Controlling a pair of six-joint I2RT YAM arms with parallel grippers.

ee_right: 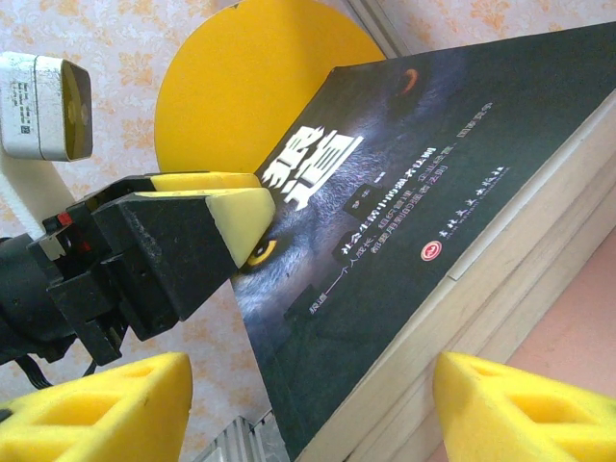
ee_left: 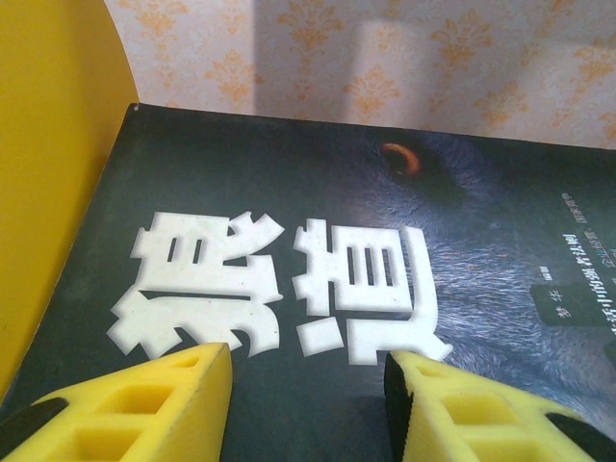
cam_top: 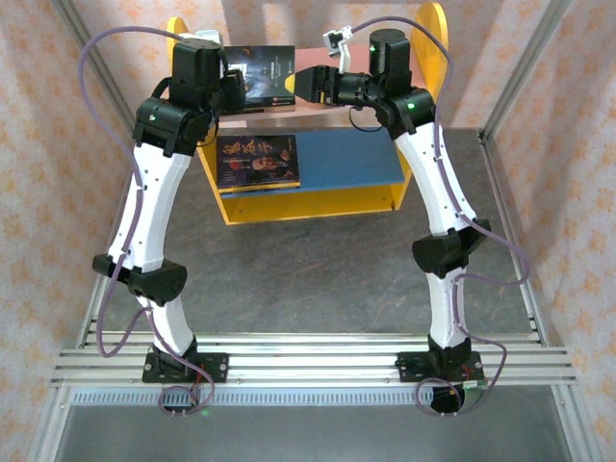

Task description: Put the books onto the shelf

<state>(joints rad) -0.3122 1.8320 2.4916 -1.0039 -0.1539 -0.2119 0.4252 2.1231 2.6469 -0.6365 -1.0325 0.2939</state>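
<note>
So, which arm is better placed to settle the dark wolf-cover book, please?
Probably left: the left end effector is at the dark wolf-cover paperback beside the yellow panel; the right end effector stands open, apart.

Robot lab cell, not a home. Metal frame [cam_top: 520, 72] and bolted rails [cam_top: 308, 361] box in a grey desk [cam_top: 308, 279]. Wallpaper panels [cam_top: 48, 144] serve as walls.

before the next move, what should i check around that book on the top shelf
1. Dark book lying on the pink upper board: ok.
2. Left gripper jaws apart above the cover: ok.
3. Left gripper touching the cover: cannot tell.
4. Right gripper open, nothing between its fingers: ok.
5. Book flush against the yellow side panel: cannot tell.
6. Second book flat on the blue lower board: ok.
</note>
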